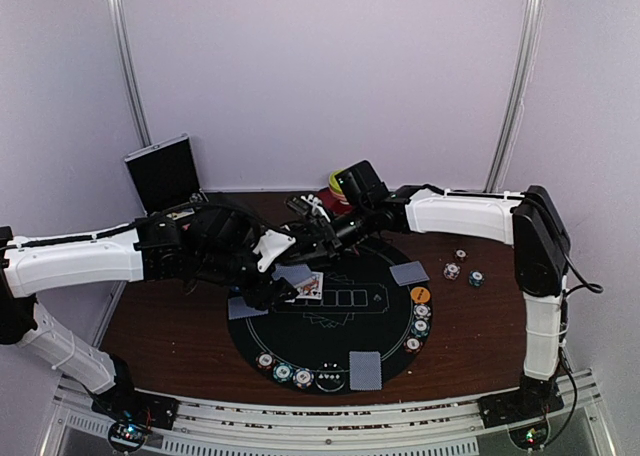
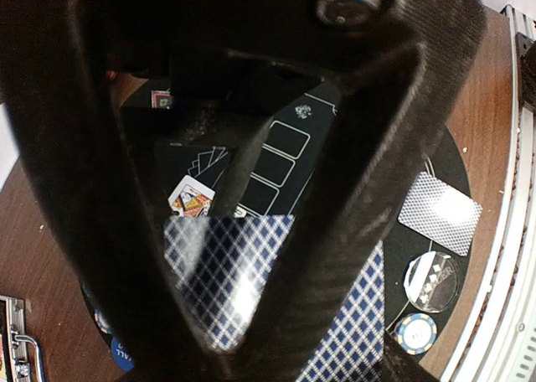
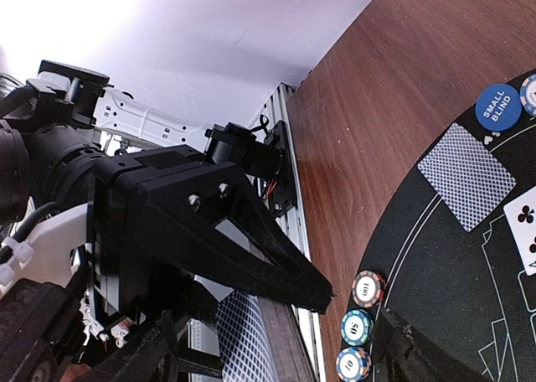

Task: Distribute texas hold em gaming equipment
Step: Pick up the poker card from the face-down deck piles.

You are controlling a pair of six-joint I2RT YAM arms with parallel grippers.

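Observation:
My left gripper is shut on a deck of blue-checked playing cards above the left part of the round black mat. My right gripper is close beside it. In the right wrist view its dark fingers stand wide apart, with the deck between them. A face-up card and face-down cards lie on the mat. Striped chips sit along its right rim by an orange button, and more chips sit at its front.
Three loose chips lie on the brown table to the right of the mat. A yellow-green bowl on a red saucer stands behind the right gripper. A black open case stands at the back left. A blue small-blind button lies at the mat's edge.

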